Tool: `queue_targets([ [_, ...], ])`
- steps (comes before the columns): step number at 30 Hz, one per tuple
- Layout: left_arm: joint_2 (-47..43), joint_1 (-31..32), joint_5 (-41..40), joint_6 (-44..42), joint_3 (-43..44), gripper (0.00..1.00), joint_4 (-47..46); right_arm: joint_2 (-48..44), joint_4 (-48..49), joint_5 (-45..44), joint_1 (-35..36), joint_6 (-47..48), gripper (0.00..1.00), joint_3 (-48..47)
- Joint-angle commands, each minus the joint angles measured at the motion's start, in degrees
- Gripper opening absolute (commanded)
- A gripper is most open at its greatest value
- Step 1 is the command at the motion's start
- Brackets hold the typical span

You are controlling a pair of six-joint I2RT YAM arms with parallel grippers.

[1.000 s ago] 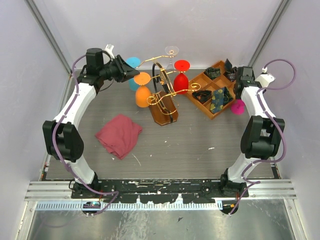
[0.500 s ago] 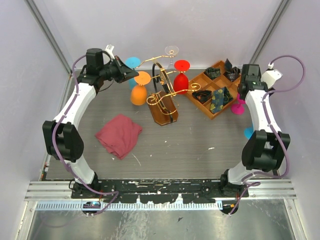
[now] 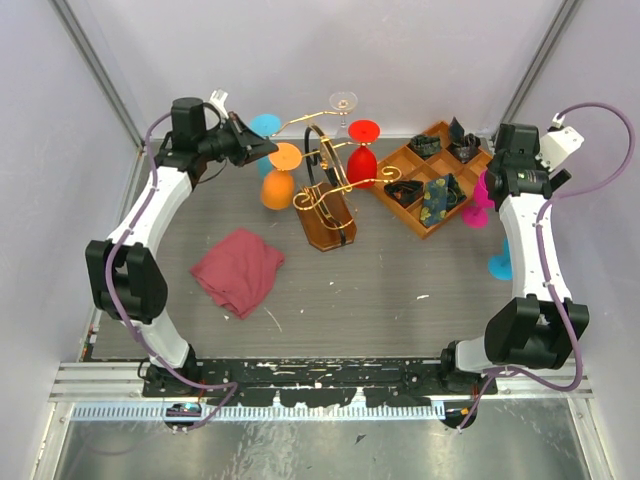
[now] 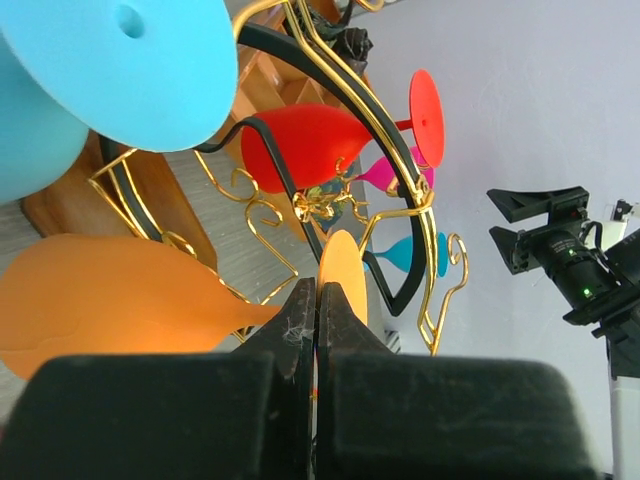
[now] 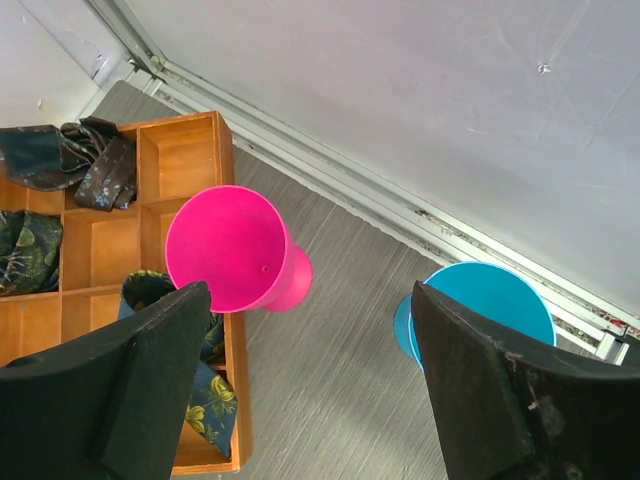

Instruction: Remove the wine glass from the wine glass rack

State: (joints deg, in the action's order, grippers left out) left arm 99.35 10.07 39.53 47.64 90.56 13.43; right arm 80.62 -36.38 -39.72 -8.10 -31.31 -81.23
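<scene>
1. Pale lilac walls [image 3: 420, 50] close in the work space on the far side and both flanks.
2. A grey wood-grain table [image 3: 380, 290] fills the floor of the enclosure.
3. The upright wine glass rack of curly gold wire with a dark hoop and brown wooden base [image 3: 326, 226] stands near the far middle of the table.
4. A compartmented wooden tray [image 3: 412, 165] lies to the right of the rack, and a crumpled maroon cloth [image 3: 238, 270] lies to its near left.
5. The right gripper [image 5: 310, 295] hangs with its fingers spread wide and nothing between them, above a pink plastic cup [image 5: 225, 245] and a turquoise plastic cup [image 5: 490, 300].
6. The left gripper [image 4: 316, 300] has its fingers pinched together on the edge of the foot of the orange plastic wine glass [image 3: 278, 190].
7. That glass sits just left of the hoop, foot uppermost and bowl beneath, its long axis near upright. Whether the foot rests on a wire arm cannot be told.
8. A red plastic wine glass [image 3: 362, 162] hangs foot-up on the rack's right side.
</scene>
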Motion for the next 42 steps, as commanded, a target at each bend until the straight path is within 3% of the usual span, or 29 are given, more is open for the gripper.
queue_targets([
  [1, -3.4, -2.2, -1.6, -2.7, -2.1, 0.0, 0.5, -1.1, 1.5, 0.4, 0.1, 1.0, 0.87, -1.8],
  [8, -6.4, -5.8, -0.9, -0.1, -6.1, 0.0, -2.9, -1.2, 1.6, 2.5, 0.1, 0.9, 0.87, -1.7],
  [11, -6.2, -5.8, 2.9, 2.2, -7.2, 0.0, -5.5, -1.3, 1.7, 2.6, 0.1, 0.8, 0.86, -1.8],
  [18, -5.1, -3.9, 8.9, 12.3, -11.6, 0.0, -18.9, -1.4, 1.7, 2.8, 0.1, 0.6, 0.86, -1.7],
  [26, 0.7, -2.1, 9.4, 22.5, -8.7, 0.0, -32.3, -1.5, 1.7, 3.0, 0.1, 1.3, 0.86, -1.8],
  [32, 4.9, -2.8, 7.5, 19.6, -1.9, 0.0, -26.6, -1.8, 2.3, 5.7, 0.1, 2.8, 0.86, -2.4],
  [36, 3.6, -5.1, 4.0, 13.9, -0.3, 0.0, -19.2, -2.6, 6.8, 21.6, 0.1, 4.9, 0.85, -2.0],
  [42, -0.4, -7.6, 1.1, 11.4, -2.4, 0.0, -16.0, 8.0, 7.1, 59.4, 1.4, 3.0, 0.81, -10.8],
])
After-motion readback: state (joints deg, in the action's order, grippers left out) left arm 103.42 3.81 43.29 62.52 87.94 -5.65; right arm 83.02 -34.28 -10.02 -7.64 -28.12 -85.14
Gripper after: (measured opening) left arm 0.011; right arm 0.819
